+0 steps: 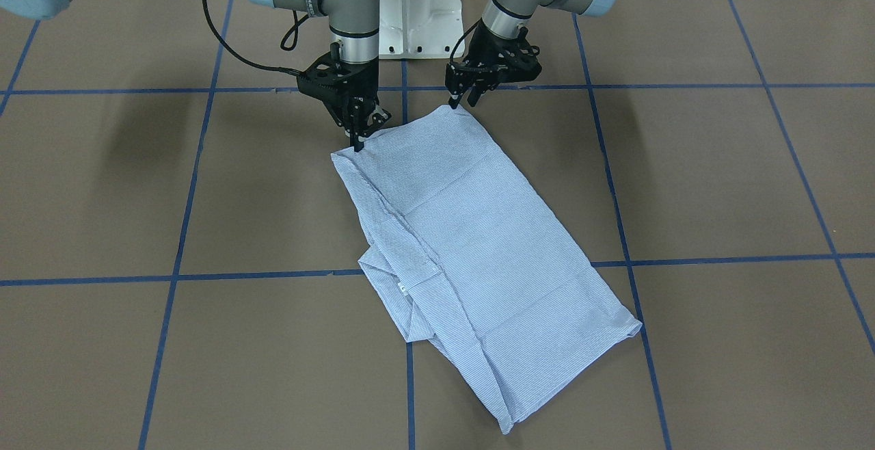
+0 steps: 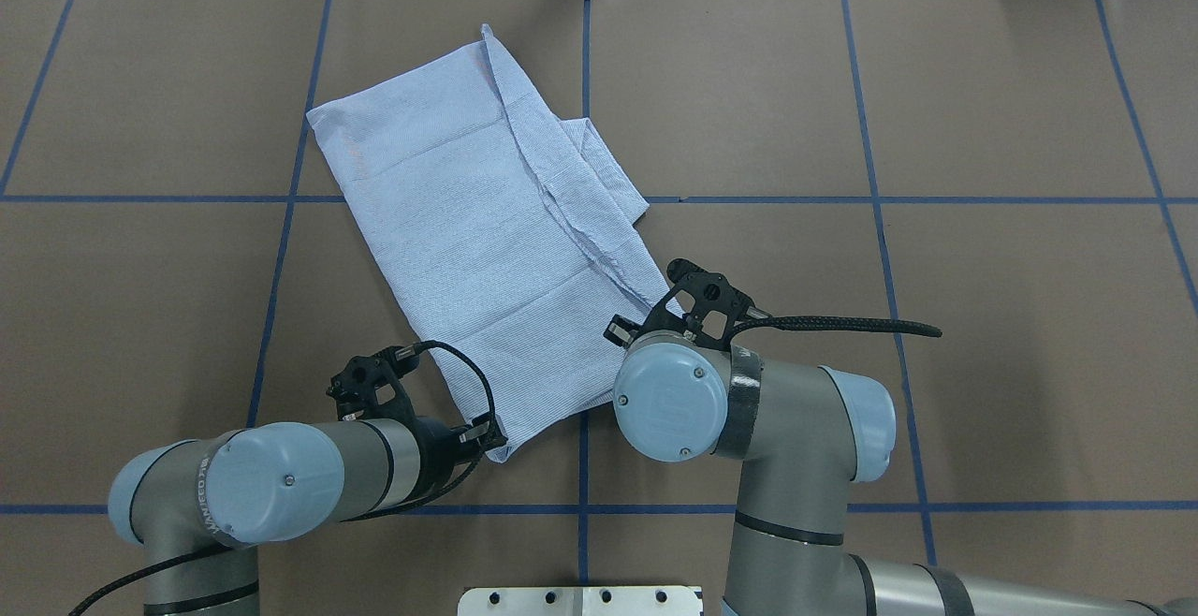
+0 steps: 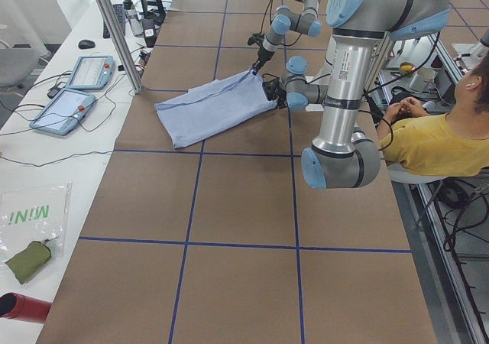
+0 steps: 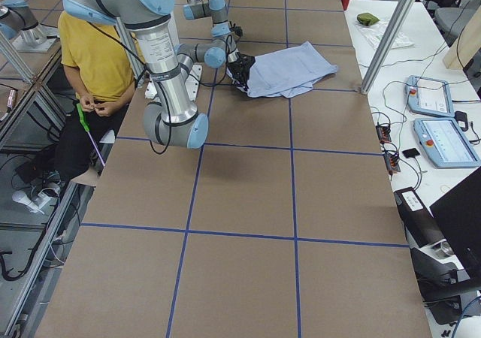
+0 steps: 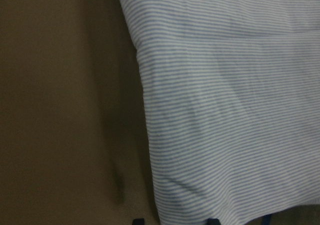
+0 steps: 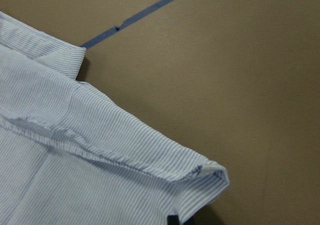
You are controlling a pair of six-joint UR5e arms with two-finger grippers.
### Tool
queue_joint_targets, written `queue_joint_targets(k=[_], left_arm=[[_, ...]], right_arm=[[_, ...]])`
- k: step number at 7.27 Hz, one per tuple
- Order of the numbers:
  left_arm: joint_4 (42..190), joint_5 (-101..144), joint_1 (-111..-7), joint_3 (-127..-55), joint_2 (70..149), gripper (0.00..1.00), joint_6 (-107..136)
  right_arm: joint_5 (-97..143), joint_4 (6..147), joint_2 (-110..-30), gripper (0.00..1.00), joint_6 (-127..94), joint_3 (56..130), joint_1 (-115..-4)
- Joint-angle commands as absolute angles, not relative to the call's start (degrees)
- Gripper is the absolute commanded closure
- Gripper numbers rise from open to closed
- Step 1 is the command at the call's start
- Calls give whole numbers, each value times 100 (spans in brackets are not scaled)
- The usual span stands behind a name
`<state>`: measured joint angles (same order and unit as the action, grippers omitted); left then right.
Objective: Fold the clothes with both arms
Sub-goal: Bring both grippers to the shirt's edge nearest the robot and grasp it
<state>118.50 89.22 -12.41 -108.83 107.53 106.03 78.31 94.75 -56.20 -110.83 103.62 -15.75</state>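
The light blue-and-white striped shirt (image 1: 478, 231) lies folded into a long flat rectangle, slanted across the brown table (image 1: 718, 176); it also shows in the overhead view (image 2: 468, 223). My right gripper (image 1: 356, 141) points down at a slant with its fingers together, shut on the shirt's near corner; the right wrist view shows that folded corner (image 6: 200, 177) just above a dark fingertip. My left gripper (image 1: 463, 101) is open and hovers just above the other near corner. The left wrist view shows the shirt's edge (image 5: 235, 110) between the fingertips. Buttons and pocket are hidden.
The white pedestal base (image 1: 417, 5) stands behind both grippers. Blue tape lines (image 1: 178, 231) grid the table. A seated person in a yellow shirt (image 3: 443, 137) is beside the robot. Pendants (image 3: 76, 92) and a metal post (image 3: 114, 30) stand at the far table edge.
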Motion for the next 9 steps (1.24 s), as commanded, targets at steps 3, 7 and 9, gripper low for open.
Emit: queue_joint_targets(k=[3, 7, 9], left_arm=[[11856, 8729, -1283, -10715, 10941, 48, 10617], [11874, 8728, -1283, -10582, 11048, 84, 10617], [11857, 8719, -1248, -10626, 10995, 100, 10582]], right_arm=[[7831, 9475, -5625, 100, -11083, 10371, -1564], [7831, 9457, -5625, 100, -11083, 10362, -1556], [7831, 9448, -5669, 100, -11074, 10362, -1556]])
